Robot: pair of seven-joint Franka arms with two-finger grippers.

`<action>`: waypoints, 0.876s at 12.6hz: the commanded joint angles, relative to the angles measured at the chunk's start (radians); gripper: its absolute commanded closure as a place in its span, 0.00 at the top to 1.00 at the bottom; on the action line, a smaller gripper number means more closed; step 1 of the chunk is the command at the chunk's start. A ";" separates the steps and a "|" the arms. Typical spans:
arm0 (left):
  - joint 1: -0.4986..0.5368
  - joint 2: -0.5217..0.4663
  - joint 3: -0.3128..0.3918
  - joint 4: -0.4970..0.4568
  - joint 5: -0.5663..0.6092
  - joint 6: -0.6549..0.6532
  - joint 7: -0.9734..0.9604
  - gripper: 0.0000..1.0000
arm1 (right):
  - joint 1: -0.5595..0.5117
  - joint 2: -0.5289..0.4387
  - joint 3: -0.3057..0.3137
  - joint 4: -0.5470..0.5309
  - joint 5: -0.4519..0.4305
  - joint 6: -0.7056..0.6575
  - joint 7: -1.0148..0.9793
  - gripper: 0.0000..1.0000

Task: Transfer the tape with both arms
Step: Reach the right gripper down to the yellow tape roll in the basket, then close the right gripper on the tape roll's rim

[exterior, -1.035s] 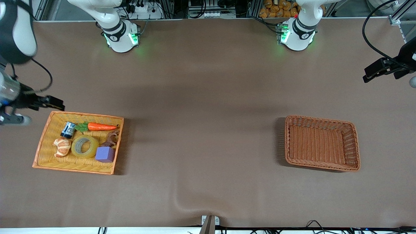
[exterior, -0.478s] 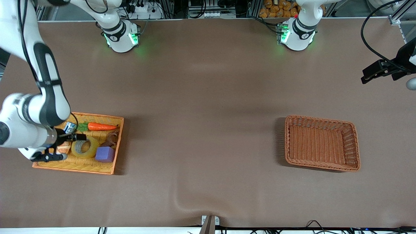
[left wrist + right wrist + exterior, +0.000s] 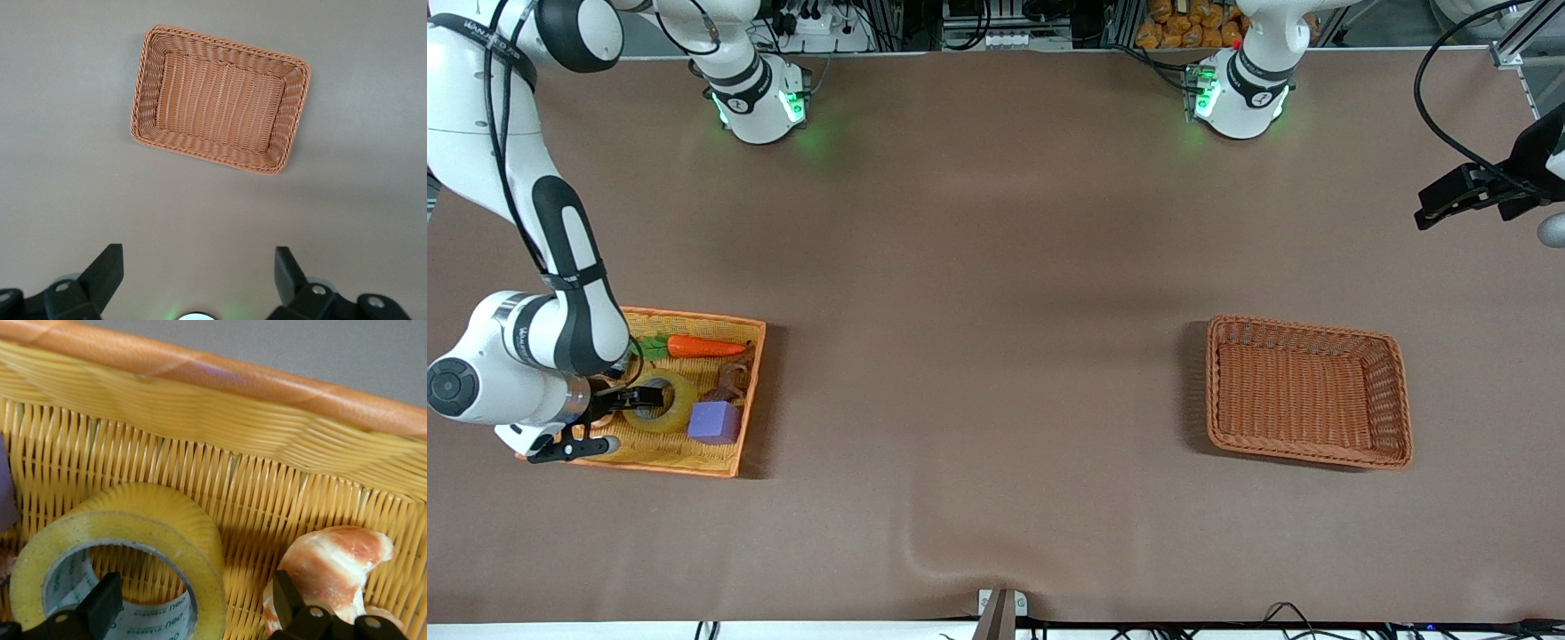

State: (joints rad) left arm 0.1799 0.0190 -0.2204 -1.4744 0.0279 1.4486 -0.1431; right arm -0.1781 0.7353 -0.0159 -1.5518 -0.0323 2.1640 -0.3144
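Lying flat, translucent yellowish tape with grey core

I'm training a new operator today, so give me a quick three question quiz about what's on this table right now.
1. True or false: the tape lies in the brown basket.
2. Which gripper is down at the tape: A) left gripper B) right gripper?
3. Fill in: the purple block sits in the ______ basket.

Key
1. False. It lies in the orange basket.
2. B. One finger reaches into the roll's hole.
3. Orange.
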 commanded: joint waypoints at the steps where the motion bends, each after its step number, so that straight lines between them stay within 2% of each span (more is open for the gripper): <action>1: 0.007 -0.001 0.000 0.009 -0.019 -0.014 0.039 1.00 | -0.018 0.012 0.014 0.026 0.005 -0.013 -0.017 0.58; 2: 0.006 -0.001 0.000 0.008 -0.020 -0.014 0.040 1.00 | -0.027 0.012 0.014 0.026 0.006 -0.013 -0.017 0.32; 3: 0.004 -0.001 0.000 0.008 -0.020 -0.014 0.039 1.00 | -0.027 0.010 0.016 0.026 0.006 -0.013 -0.017 0.17; 5: -0.004 -0.001 0.000 0.014 -0.016 -0.014 0.034 1.00 | -0.027 0.010 0.016 0.027 0.005 -0.013 -0.026 0.00; 9: -0.008 0.001 -0.004 0.013 -0.019 -0.014 0.034 1.00 | -0.020 -0.005 0.021 0.039 0.008 -0.026 -0.046 0.00; 11: -0.010 0.006 -0.007 0.014 -0.019 -0.013 0.027 1.00 | -0.012 -0.033 0.025 0.080 0.008 -0.123 -0.048 0.00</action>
State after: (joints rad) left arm 0.1710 0.0196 -0.2260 -1.4742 0.0278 1.4486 -0.1313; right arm -0.1847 0.7346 -0.0067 -1.5173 -0.0291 2.1341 -0.3453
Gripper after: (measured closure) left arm 0.000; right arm 0.780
